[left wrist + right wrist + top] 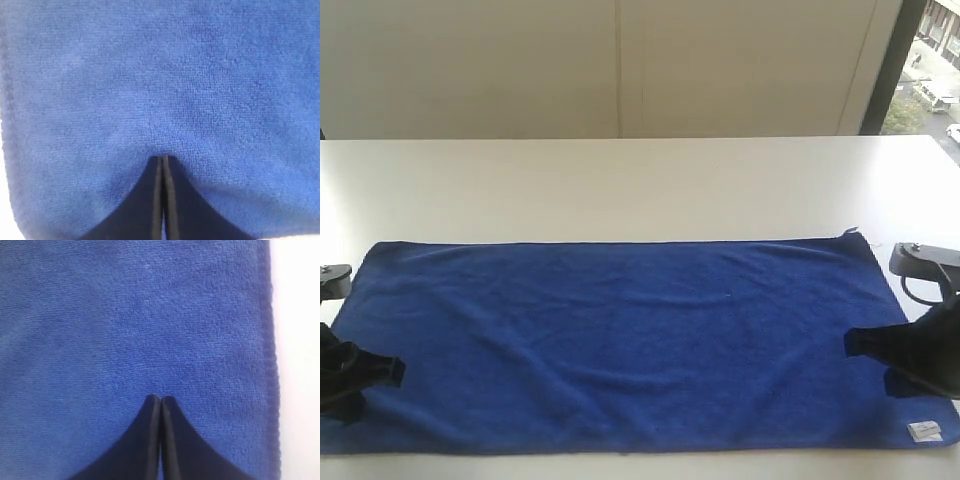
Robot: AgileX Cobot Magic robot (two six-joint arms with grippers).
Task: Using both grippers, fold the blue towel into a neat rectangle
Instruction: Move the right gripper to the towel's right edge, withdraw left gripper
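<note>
While blue towel (620, 340) lies flat, unfolded | white tag (924, 431) at corner | both jaws clenched, empty

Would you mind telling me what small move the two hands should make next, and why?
Probably open both hands. The towel lies flat and unfolded on the table, and the left hand and right hand sit over its short ends with jaws shut and no cloth between them, so neither can pinch an edge yet.
</note>
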